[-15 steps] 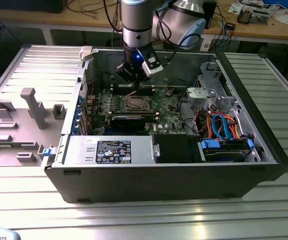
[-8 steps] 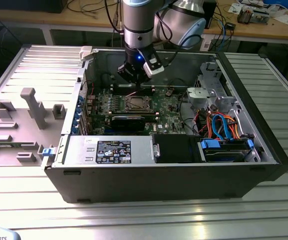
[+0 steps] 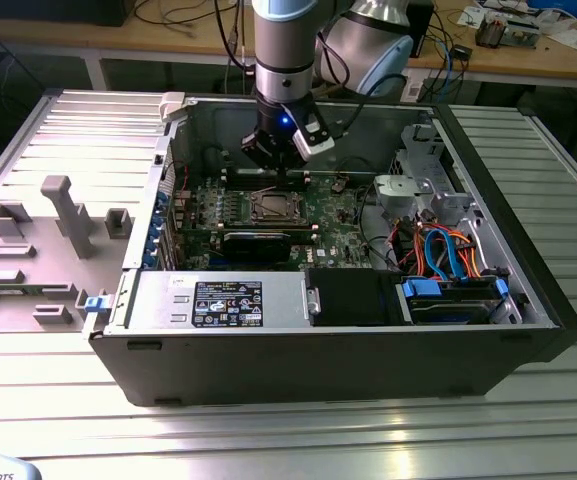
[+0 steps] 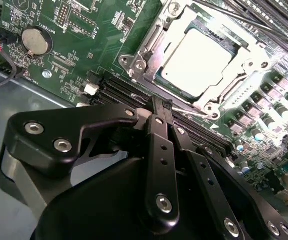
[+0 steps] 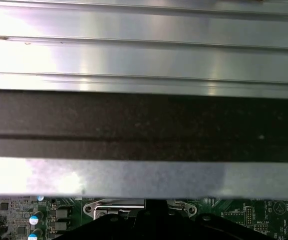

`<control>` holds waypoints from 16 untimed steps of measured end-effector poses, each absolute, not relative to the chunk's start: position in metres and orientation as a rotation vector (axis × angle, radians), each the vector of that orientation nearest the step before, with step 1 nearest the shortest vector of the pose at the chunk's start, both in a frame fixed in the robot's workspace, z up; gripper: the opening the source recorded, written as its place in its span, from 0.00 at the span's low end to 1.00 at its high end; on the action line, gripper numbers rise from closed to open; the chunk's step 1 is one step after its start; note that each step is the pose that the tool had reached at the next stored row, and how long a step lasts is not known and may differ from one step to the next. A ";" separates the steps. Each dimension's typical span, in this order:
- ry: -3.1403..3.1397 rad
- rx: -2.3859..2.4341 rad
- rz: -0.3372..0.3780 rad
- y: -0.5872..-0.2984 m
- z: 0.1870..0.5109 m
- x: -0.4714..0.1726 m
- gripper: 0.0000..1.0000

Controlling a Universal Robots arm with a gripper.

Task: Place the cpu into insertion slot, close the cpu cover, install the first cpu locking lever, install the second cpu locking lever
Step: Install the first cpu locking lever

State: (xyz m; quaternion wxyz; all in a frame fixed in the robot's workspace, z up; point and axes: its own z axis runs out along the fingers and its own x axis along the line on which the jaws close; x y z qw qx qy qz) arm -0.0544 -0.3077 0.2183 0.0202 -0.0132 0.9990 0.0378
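Already I've got the chip [image 4: 196, 62] seated under the cover [image 4: 148, 47], and my claw [image 4: 159, 107], pinched narrow and holding nothing, hovers beside the socket for lever work needing a careful sideways push.

We record one silver-grey cylindrical arm with pale blue joint caps [image 3: 280, 35], black cables trailing from it, a small blue indicator light at the wrist, and a matte black gripper [image 4: 162, 106] with linked bars fastened by silver hex-socket screws.
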 end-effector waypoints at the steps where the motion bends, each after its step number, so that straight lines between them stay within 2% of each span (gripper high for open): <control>1: 3.099 -0.041 0.117 -0.308 0.218 -0.054 0.11; 16: 3.099 -0.041 0.118 -0.308 0.216 -0.051 0.11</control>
